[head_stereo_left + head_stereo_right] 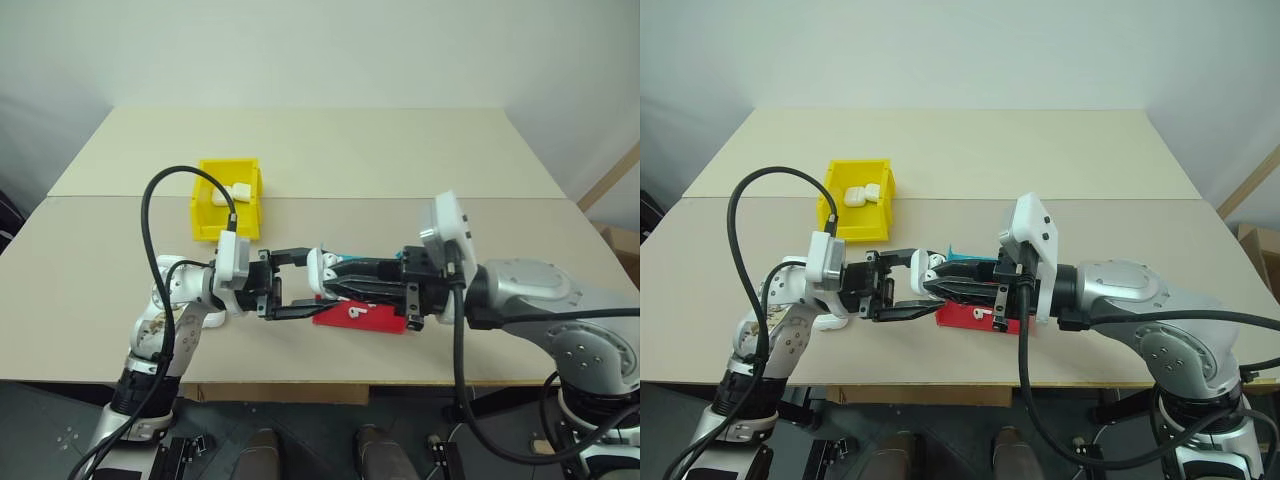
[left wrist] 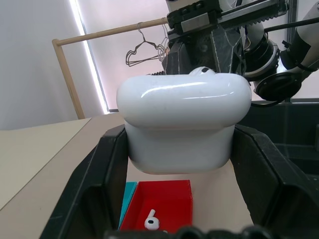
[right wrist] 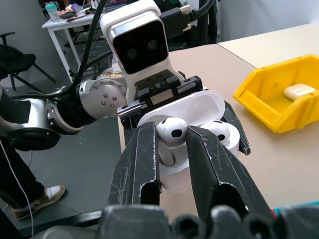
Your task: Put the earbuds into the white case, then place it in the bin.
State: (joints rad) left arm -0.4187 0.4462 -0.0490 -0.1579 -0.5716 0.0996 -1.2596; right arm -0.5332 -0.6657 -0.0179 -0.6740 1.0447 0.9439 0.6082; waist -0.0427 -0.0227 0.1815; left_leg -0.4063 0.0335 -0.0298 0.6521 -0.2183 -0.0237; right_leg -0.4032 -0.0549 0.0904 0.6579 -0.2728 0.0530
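Your left gripper hides the sides of the white case, and the case covers most of the earbud behind it. The earbud in the red tray is close to the frame's edge.

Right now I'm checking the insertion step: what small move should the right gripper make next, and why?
Probably ease the earbud down into the empty socket, then open. The right gripper pinches it just above the open white case, which the left gripper clamps; the other socket already looks filled.
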